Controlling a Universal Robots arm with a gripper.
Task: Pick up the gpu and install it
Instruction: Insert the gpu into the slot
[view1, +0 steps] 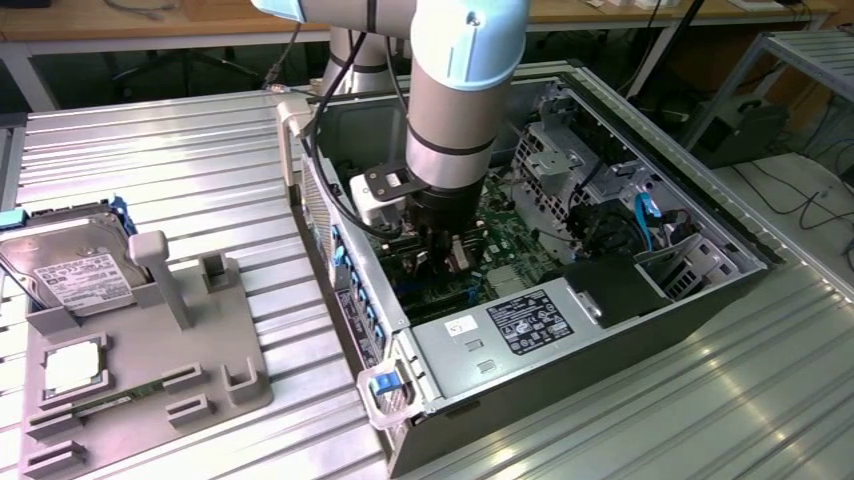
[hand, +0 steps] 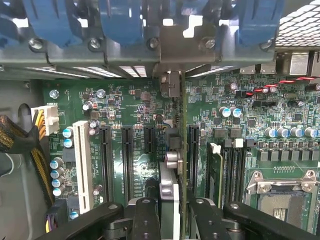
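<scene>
My gripper (view1: 447, 248) is down inside the open computer case (view1: 694, 290), over the green motherboard (hand: 125, 105). In the wrist view its black fingers (hand: 145, 217) stand on both sides of the gpu (hand: 171, 192) and are shut on it. The gpu is a thin card seen edge-on. It stands upright over the board, beside a black expansion slot (hand: 193, 155). Its metal end bracket (hand: 170, 82) reaches the case's rear wall under the blue latches (hand: 120, 20). I cannot tell whether the card's edge sits in a slot.
Two more black slots (hand: 106, 160) and a white slot (hand: 82, 160) lie alongside, with memory slots (hand: 230, 170) and the open CPU socket (hand: 282, 200) further over. At the exterior view's left, a grey fixture (view1: 200, 340) holds a hard drive (view1: 74, 265) and a CPU chip (view1: 74, 365). The power supply (view1: 514, 330) fills the case's near end.
</scene>
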